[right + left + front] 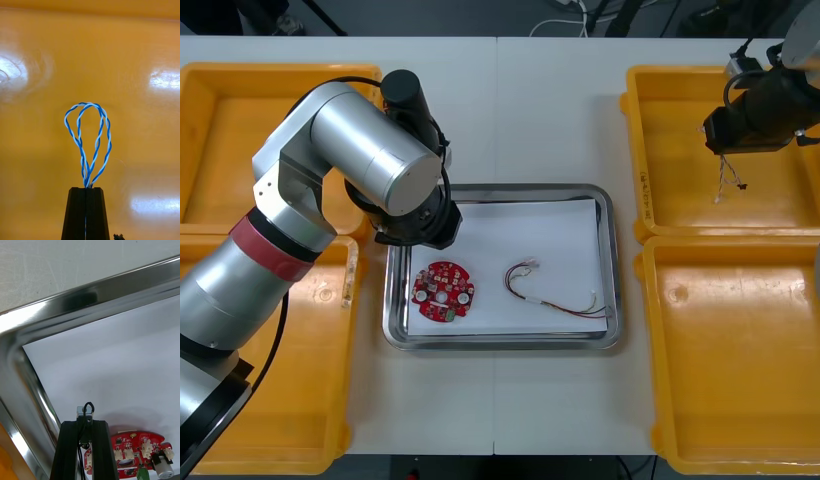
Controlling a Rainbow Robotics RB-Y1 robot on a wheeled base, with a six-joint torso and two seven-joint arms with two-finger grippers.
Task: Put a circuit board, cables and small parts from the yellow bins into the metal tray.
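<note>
Over the tray's point(610, 250) left end we see the left gripper point(84, 422), its fingers pressed onto a small black part point(88, 407) whose cable loop pokes out past the tips. The wrist view gives us that pinch, and the front view gives the place. Just beside it in the tray lies the round red board point(443, 291), studded with white connectors, then a red and yellow cable point(555, 295). Right of the tray, over a bin point(660, 120), the right gripper point(86, 188) pinches a twisted blue and white cable point(90, 138), its two loops hanging free.

Left end effector point(85, 423), right point(86, 189): clamped.
</note>
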